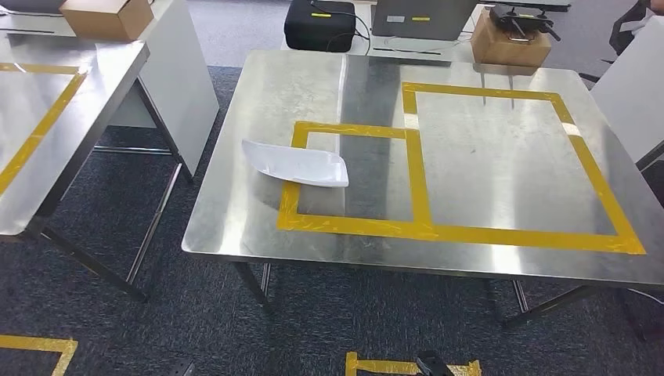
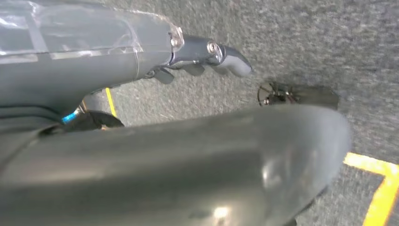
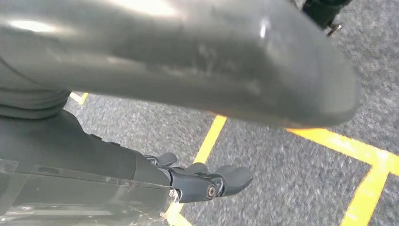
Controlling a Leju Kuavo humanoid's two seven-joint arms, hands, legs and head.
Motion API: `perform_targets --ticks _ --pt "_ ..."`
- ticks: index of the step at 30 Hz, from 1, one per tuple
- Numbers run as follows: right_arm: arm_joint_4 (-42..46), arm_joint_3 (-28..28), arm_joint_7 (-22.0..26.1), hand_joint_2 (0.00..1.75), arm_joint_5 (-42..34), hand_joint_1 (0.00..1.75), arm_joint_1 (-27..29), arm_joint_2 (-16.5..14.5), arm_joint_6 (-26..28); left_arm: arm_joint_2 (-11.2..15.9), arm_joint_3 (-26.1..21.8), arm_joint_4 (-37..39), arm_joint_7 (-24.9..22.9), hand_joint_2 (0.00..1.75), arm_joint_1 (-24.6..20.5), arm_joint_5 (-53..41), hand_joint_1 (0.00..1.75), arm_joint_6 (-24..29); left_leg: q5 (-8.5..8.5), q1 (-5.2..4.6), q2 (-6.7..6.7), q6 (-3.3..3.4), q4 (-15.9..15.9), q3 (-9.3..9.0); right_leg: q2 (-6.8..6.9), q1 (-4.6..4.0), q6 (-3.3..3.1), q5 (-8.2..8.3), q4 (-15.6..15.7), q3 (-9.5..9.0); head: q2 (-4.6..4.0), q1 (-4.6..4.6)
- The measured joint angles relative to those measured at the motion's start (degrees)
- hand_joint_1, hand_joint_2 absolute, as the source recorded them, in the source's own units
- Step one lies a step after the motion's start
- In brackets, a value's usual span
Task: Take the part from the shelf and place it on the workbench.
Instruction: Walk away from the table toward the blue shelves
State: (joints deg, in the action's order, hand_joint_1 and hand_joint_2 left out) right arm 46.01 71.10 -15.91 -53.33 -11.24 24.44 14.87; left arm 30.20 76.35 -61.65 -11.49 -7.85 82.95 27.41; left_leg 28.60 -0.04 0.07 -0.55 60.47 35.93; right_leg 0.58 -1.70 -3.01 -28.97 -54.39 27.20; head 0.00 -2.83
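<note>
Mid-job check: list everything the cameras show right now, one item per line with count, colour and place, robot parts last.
white part: one, white, lying on the workbench across the left edge of the smaller tape square
workbench: one, steel, centre of the head view
tape squares: two, yellow, adjoining, on the workbench top
second table: one, steel with yellow tape, at the left
cardboard boxes: two, brown, one behind the workbench, one far left
black case: one, black, behind the workbench
floor tape: yellow lines on grey carpet
left hand: grey, holding nothing, over the carpet
right hand: grey, holding nothing, over the carpet
</note>
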Motion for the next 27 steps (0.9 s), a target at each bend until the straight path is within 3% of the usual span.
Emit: perform_targets --ticks 3,4,6,8,9,11,14,16,18,19,20,21,23,25,27 --pt "-0.22 0.02 0.22 0.00 -0.03 0.00 0.09 -0.16 -0.45 0.59 0.20 0.16 -0.02 0.00 -0.06 0.00 0.00 -0.36 6.78 0.28 -0.27 -0.87 8.27 2.75 0.10 0.42 0.35 1.75 0.28 1.94 0.00 0.44" --pt "-0.29 0.04 0.24 0.00 -0.03 0.00 0.16 -0.24 -0.46 0.70 0.23 0.23 -0.03 0.00 -0.06 -0.01 0.00 -0.32 7.80 0.48 -0.25 -1.23 10.99 3.29 0.17 0.55 0.57 2.12 -0.04 2.83 0.00 0.54" --pt "-0.44 0.08 0.25 0.00 0.02 0.00 0.21 -0.48 -0.05 0.81 0.32 0.34 0.05 0.00 -0.05 -0.01 0.00 0.28 6.36 1.01 -0.12 -2.04 11.65 1.92 0.32 0.99 1.06 2.71 -1.09 4.70 0.00 0.66" --pt "-0.51 0.04 0.17 0.00 0.10 0.00 0.13 -0.70 0.76 0.72 0.40 0.38 0.40 0.00 -0.09 0.00 0.00 1.42 3.90 1.59 0.21 -3.11 5.55 -2.78 0.34 1.55 1.71 2.93 -2.69 6.55 0.00 0.94" --pt "-0.51 0.01 0.11 0.00 0.16 0.00 0.07 -0.80 1.12 0.64 0.42 0.37 0.65 0.00 -0.14 0.00 0.00 1.91 3.54 1.71 0.30 -3.18 2.47 -4.88 0.31 1.65 2.08 2.95 -3.57 7.34 0.00 1.38" --pt "-0.46 -0.04 0.02 0.00 0.27 0.00 0.04 -0.94 1.44 0.49 0.45 0.34 0.96 0.00 -0.22 0.00 0.00 2.43 4.21 1.61 0.29 -2.59 -0.57 -6.49 0.20 1.60 2.84 3.17 -4.71 8.22 0.00 2.11" --pt "-0.44 -0.03 -0.04 0.00 0.34 0.00 0.14 -1.15 1.30 0.39 0.51 0.32 1.02 0.00 -0.27 0.00 0.00 2.52 3.35 1.51 0.17 -0.59 -0.64 -5.61 0.10 1.72 3.70 3.12 -5.19 8.67 0.00 2.18" --pt "-0.46 -0.02 -0.04 0.00 0.34 0.00 0.23 -1.27 1.02 0.35 0.56 0.32 1.03 0.00 -0.35 0.00 0.00 2.49 2.33 1.58 0.12 0.52 -0.75 -4.51 0.03 1.86 4.32 -0.62 -8.53 9.85 0.00 1.83" --pt "-0.48 -0.02 -0.03 0.00 0.36 0.00 0.29 -1.44 0.73 0.35 0.58 0.33 1.04 0.00 -0.38 -0.02 0.00 2.54 1.27 1.42 0.00 1.00 -0.70 -3.23 0.00 1.97 4.69 -5.89 -15.53 11.60 0.00 1.32" --pt "-0.50 -0.01 -0.03 0.00 0.38 0.00 0.32 -1.54 0.63 0.35 0.59 0.34 1.04 0.00 -0.37 -0.05 0.00 2.61 0.78 1.28 -0.06 1.07 -0.68 -2.61 0.00 2.00 4.67 -7.43 -18.59 12.05 0.00 1.17" --pt "-0.52 0.02 -0.03 0.00 0.44 0.00 0.38 -1.62 0.57 0.35 0.61 0.34 1.04 0.00 -0.36 -0.10 0.00 2.68 0.31 1.11 -0.11 1.11 -0.66 -2.03 -0.02 2.01 4.51 -7.82 -20.12 11.76 0.00 1.07" --pt "-0.55 0.05 -0.03 0.00 0.55 0.00 0.45 -1.68 0.60 0.36 0.62 0.34 1.02 0.00 -0.36 -0.17 0.00 2.75 -0.14 0.91 -0.18 1.13 -0.65 -1.49 -0.05 1.97 4.18 -7.13 -19.50 10.46 0.00 1.01" --pt "-0.54 0.13 -0.11 0.00 0.95 0.00 0.60 -1.61 1.34 0.36 0.65 0.30 0.96 0.00 -0.37 -0.33 0.00 2.78 -0.98 0.57 -0.28 1.09 -0.66 -0.66 -0.17 1.58 2.96 -4.37 -12.42 5.19 0.00 0.97" --pt "-0.17 0.16 -0.47 0.00 1.04 0.00 0.77 -1.07 3.93 0.27 0.66 0.15 1.09 0.00 -0.37 -0.79 0.00 2.49 -1.81 0.42 -0.31 0.75 -0.76 -0.16 -0.16 1.05 1.93 -3.08 -4.71 0.48 0.00 1.12" --pt "0.79 0.10 -0.88 0.00 0.06 0.00 1.30 -0.05 7.67 0.14 0.68 0.06 1.61 0.00 -0.37 -1.99 0.00 1.54 -2.75 0.64 -0.30 0.04 -1.12 0.05 -0.10 0.64 1.63 -2.80 -2.16 -0.57 0.00 1.32"
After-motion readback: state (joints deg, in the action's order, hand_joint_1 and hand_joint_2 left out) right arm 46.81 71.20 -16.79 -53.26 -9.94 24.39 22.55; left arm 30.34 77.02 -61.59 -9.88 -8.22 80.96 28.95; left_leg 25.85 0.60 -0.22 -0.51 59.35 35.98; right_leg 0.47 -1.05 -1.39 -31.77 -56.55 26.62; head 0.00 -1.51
